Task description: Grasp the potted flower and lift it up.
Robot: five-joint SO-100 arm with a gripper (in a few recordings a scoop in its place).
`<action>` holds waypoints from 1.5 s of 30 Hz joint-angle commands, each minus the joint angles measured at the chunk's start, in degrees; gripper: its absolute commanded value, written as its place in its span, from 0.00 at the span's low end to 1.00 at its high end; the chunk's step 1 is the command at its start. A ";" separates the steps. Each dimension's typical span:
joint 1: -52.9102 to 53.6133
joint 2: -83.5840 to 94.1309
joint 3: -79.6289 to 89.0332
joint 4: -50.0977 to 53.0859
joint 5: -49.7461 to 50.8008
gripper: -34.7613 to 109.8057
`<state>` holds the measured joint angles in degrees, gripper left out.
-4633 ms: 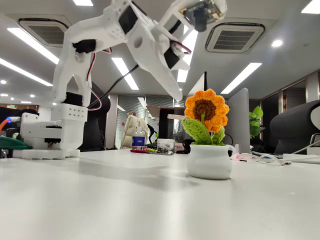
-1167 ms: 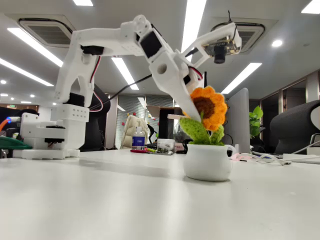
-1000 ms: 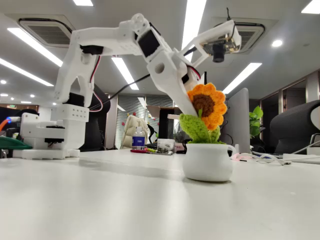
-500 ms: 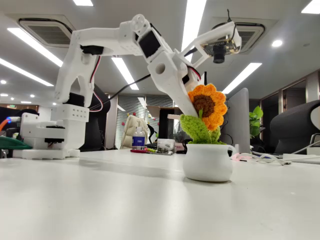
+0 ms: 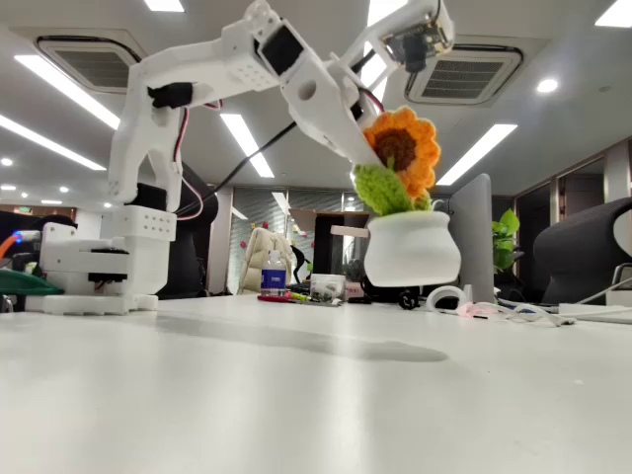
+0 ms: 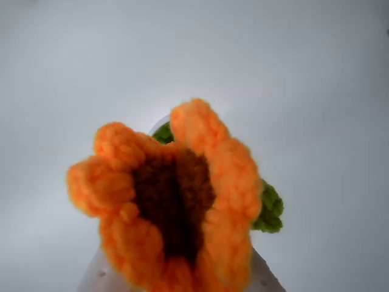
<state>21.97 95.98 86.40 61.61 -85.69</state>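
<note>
At the left of the fixed view you see the white arm's base (image 5: 104,262) standing on the white table (image 5: 296,395), far back toward its rear edge. From there your arm reaches up and to the right, and the gripper (image 5: 370,163) has its white fingers closed on the potted flower (image 5: 407,212) at the stem, just under the orange bloom. The pot hangs clear of the table, tilted a little, with its soft shadow on the tabletop below and slightly to the left. Behind it, near the table's back edge, you can make out a small bottle (image 5: 274,273) and, further right, a monitor (image 5: 472,242). In the wrist view the potted flower (image 6: 176,201) sits close up, petals squeezed together, green leaves peeking out behind.
</note>
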 commanded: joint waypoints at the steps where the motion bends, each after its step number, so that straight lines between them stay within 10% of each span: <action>1: 0.18 9.76 -1.67 4.57 -1.14 0.24; 29: -1.49 71.89 14.41 40.96 -5.19 0.24; 45: -3.25 89.38 17.31 42.19 -6.50 0.24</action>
<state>19.07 183.34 103.01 103.01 -91.05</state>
